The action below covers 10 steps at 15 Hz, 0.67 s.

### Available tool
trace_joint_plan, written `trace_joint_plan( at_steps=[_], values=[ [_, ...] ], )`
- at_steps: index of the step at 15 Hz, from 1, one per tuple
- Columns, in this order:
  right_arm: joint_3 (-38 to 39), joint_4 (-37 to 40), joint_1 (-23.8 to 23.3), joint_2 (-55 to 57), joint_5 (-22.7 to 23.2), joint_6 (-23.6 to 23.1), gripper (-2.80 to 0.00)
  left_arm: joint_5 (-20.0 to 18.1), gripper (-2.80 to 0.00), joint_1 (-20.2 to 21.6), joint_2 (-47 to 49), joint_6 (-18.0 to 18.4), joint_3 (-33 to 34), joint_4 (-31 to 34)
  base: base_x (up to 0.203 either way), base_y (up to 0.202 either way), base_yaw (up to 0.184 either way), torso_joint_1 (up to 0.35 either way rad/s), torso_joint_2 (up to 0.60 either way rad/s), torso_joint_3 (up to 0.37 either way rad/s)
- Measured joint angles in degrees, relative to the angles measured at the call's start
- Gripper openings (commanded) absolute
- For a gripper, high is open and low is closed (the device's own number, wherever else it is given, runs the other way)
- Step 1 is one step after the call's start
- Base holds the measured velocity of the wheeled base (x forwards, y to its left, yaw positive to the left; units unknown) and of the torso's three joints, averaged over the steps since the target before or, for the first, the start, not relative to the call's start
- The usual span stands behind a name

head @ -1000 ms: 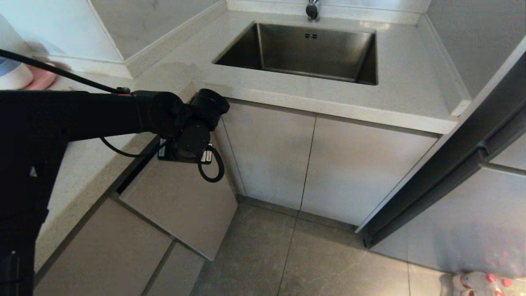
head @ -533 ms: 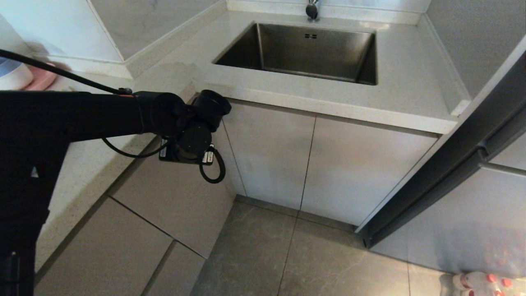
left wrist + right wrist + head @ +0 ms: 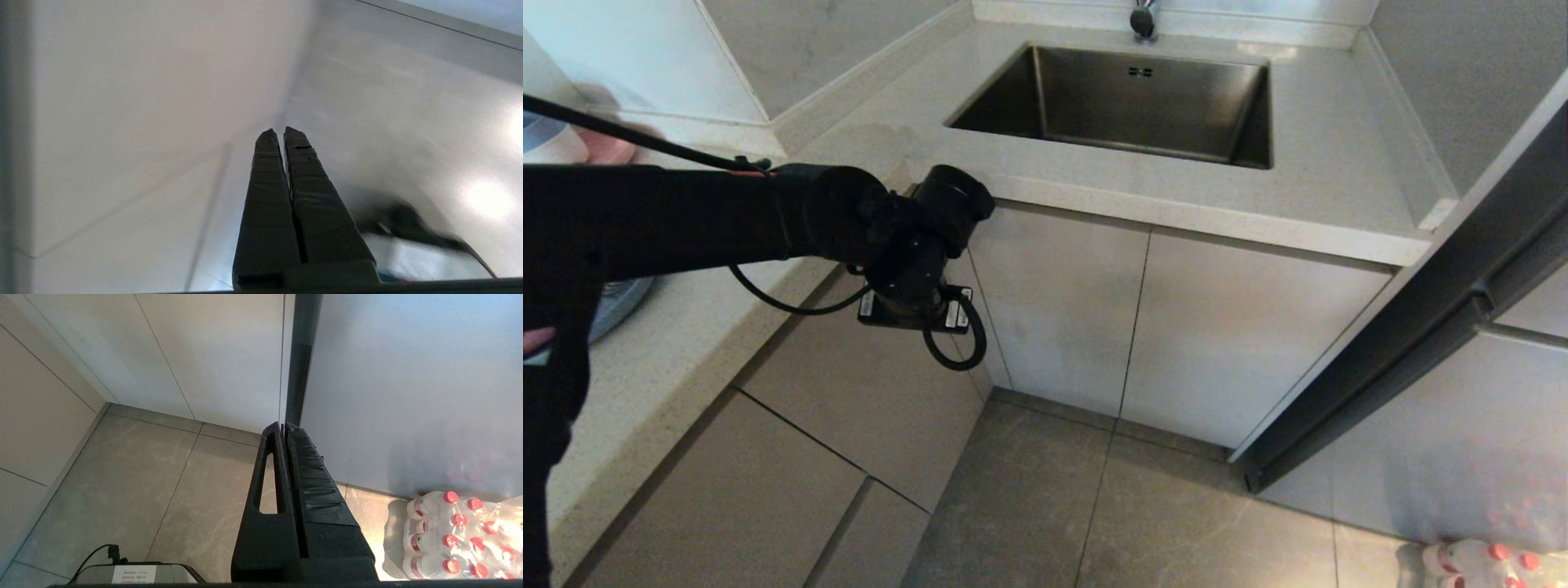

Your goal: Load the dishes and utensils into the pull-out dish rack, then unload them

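The pull-out dish rack is pushed in, so only its beige front panel (image 3: pixel 849 408) shows, flush with the cabinet fronts below the left counter. My left arm reaches across, its wrist (image 3: pixel 911 261) just in front of the panel's top edge by the counter corner. The left gripper (image 3: pixel 282 131) is shut and empty, pointing along the pale cabinet face. A grey-blue plate rim (image 3: pixel 625 298) and a bit of pink (image 3: pixel 535 339) peek out under the arm on the left counter. The utensils are out of view. My right gripper (image 3: pixel 282 424) hangs shut and empty over the floor.
A steel sink (image 3: pixel 1250 114) with a tap (image 3: pixel 1145 18) sits in the counter ahead, above two cabinet doors (image 3: pixel 1176 327). A blue-and-white bowl (image 3: pixel 547 139) on a pink plate (image 3: pixel 605 149) stands far left. A dark door edge (image 3: pixel 1421 327) and a bottle pack (image 3: pixel 453 535) are at right.
A second ago the rack's front panel stood ajar with a dark gap; it then closed flush. My left wrist has since lifted and shifted a little to the right, off the panel.
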Motion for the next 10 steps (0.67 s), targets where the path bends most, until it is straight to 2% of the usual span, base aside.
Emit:
trace_joint_plan(
  at_steps=[2,7,9,10],
  values=[
    [0.0,0.0,0.0,0.0,0.0,0.0,-2.80,-7.3,-2.80,-0.4,-2.8,0.2,0.1,1.9,0.000,0.000,0.000,0.000,0.00,0.000],
    [0.0,0.0,0.0,0.0,0.0,0.0,-2.80,-29.6,-2.80,-0.5,-13.3,0.3,0.1,4.1,0.000,0.000,0.000,0.000,0.00,0.000],
    [0.0,0.0,0.0,0.0,0.0,0.0,-2.80,-34.4,-2.80,-0.5,-18.3,0.3,1.0,4.0,0.000,0.000,0.000,0.000,0.00,0.000],
    [0.0,0.0,0.0,0.0,0.0,0.0,-2.80,-35.1,-2.80,-0.5,-20.8,0.3,1.5,4.0,0.000,0.000,0.000,0.000,0.00,0.000]
  ],
)
